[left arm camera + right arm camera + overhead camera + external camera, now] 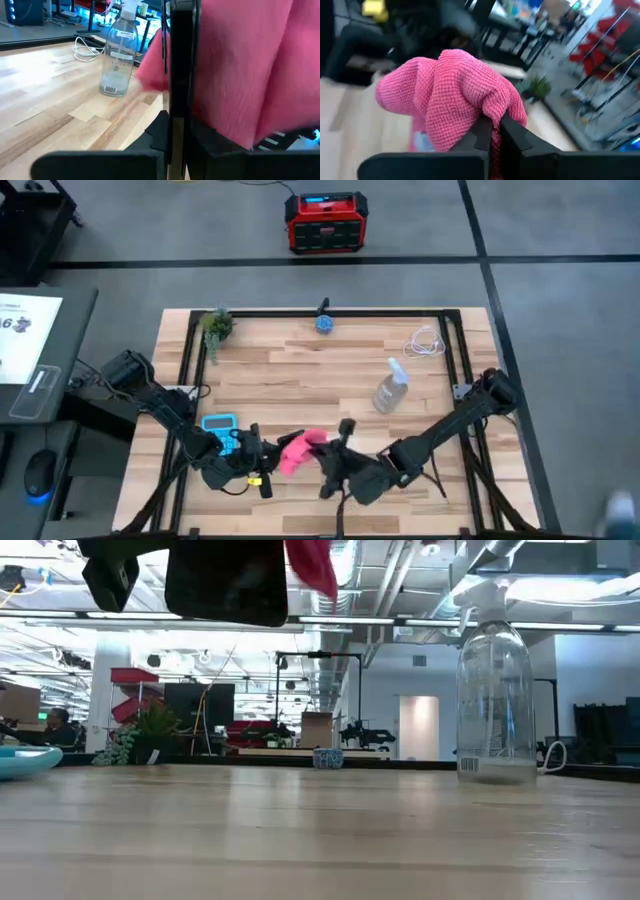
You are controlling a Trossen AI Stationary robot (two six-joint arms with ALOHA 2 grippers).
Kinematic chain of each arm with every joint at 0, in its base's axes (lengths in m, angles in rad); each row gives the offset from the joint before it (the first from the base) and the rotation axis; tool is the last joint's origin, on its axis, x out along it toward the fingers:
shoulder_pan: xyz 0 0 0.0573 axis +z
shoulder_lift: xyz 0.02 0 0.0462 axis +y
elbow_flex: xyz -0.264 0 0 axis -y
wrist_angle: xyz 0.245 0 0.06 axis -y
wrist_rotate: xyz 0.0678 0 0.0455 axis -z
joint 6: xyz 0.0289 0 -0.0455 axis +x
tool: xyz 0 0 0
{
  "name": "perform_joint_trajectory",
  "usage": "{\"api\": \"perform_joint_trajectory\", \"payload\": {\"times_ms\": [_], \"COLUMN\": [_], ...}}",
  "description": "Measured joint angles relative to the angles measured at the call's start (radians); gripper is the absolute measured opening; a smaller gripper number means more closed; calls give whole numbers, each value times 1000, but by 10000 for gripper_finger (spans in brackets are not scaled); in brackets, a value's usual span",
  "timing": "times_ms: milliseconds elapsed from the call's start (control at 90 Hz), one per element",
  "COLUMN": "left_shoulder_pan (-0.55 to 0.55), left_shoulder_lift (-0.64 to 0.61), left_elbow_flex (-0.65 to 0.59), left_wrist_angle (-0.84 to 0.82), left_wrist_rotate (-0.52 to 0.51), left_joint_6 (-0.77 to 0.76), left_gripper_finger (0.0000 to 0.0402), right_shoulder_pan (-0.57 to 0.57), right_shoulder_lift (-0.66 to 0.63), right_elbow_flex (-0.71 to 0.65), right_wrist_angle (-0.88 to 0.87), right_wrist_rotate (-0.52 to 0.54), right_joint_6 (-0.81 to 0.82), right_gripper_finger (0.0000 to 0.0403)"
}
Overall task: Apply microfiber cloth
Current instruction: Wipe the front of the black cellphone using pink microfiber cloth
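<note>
The pink microfiber cloth (298,448) is bunched in my shut right gripper (322,450), above the table's near middle. My left gripper (256,454) is shut on a black phone (180,60), held edge-up just left of the cloth. In the left wrist view the cloth (240,65) hangs right beside one face of the phone; whether it touches, I cannot tell. In the low view the phone (225,580) and the cloth (310,565) hang well above the tabletop. A light blue calculator (220,425) lies flat on the table by the left gripper. My left gripper pinches the phone between its two fingers (159,131), one on each flat face at the phone's lower part (179,125). The phone stands on edge, upright and lifted clear of the table. My right gripper pinches a fold of the bunched cloth (492,122) between its two fingers (516,134). The rest of the cloth (445,95) bulges out past the fingertips toward the phone, clear of the table.
A clear spray bottle (390,388) stands right of centre, with a coiled white cable (428,342) behind it. A small plant (215,325) and a blue bowl (325,323) stand at the far edge. A red and black box (325,222) sits on the floor beyond.
</note>
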Motion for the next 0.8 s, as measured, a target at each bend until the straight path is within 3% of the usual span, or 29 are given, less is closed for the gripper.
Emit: {"api": "perform_joint_trajectory", "payload": {"times_ms": [189,444,622,800], "left_shoulder_pan": [2,1,0,43], "left_shoulder_lift": [0,1,0,0], "left_elbow_flex": [-1,-3,0,0], "left_wrist_angle": [-12,-61,-68,-206], "left_wrist_rotate": [-8,17,28,77], "left_joint_6": [-5,-50,-70,-276], "left_gripper_finger": [13,13,13,13], "right_shoulder_pan": [-41,-19,35,110], "right_shoulder_lift": [1,2,4,4], "right_elbow_flex": [0,0,-2,-2], "right_wrist_angle": [-48,-438,-680,-920], "right_wrist_rotate": [-21,-120,-127,-209], "right_joint_6": [-37,278,473,682], "right_gripper_finger": [0,0,0,0]}}
